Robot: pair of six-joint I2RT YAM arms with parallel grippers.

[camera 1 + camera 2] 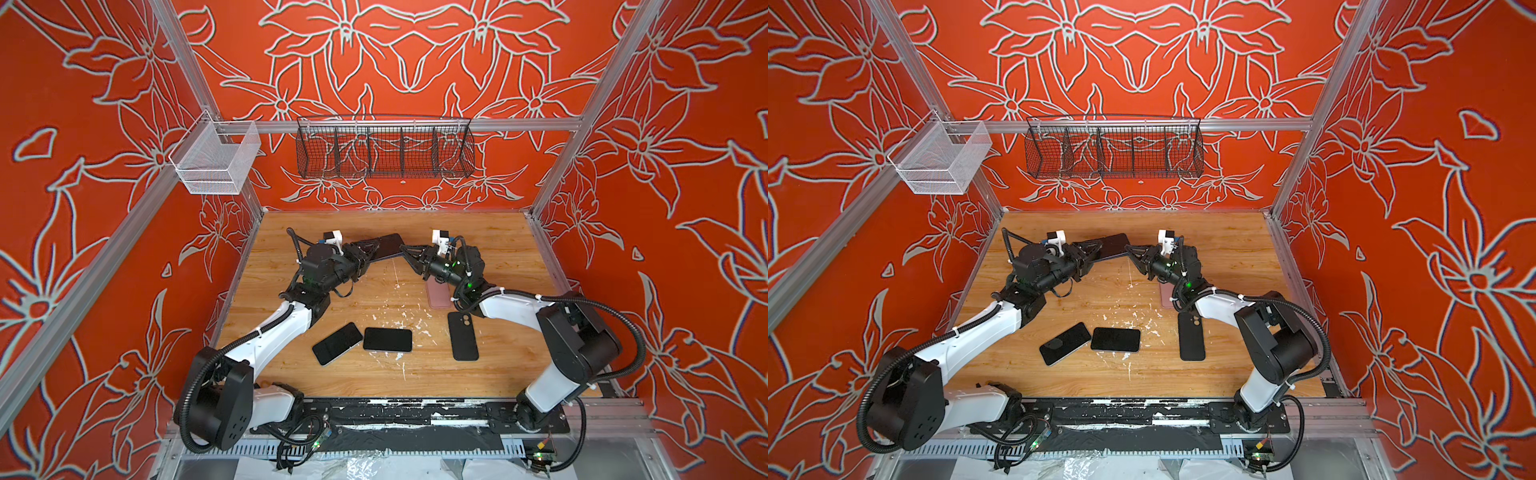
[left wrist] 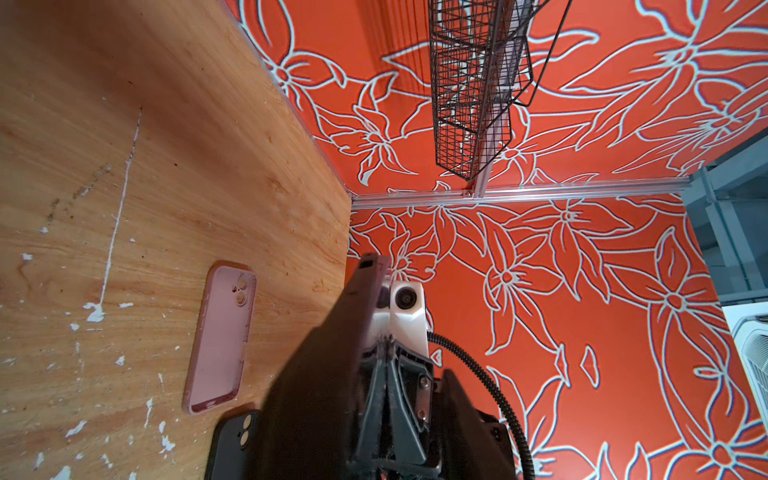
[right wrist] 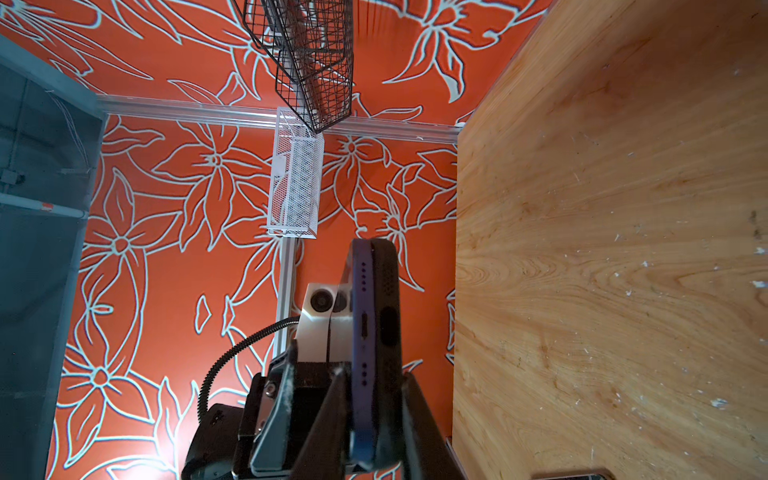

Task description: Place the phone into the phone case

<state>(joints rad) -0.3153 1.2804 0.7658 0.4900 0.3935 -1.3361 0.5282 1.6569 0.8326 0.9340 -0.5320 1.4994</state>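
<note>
Right end effector [image 3: 376, 419]: closed on the purple phone [image 3: 363, 316] and the black phone case [image 3: 386, 291], which are pressed side by side between its fingers. The phone's port edge is seen just beside the case's rim. Both are held off the desk [image 1: 498, 257], near its back edge, as seen in both top views.

Left end effector [image 1: 372, 251]: placed at the opposite end of the pair. Whether it grips cannot be told.

Lying on the desk: a pink case [image 2: 222, 336], a spare black case [image 1: 463, 336], a slanted handset [image 1: 337, 343] and a level handset [image 1: 387, 339], the handsets just beside each other.
</note>
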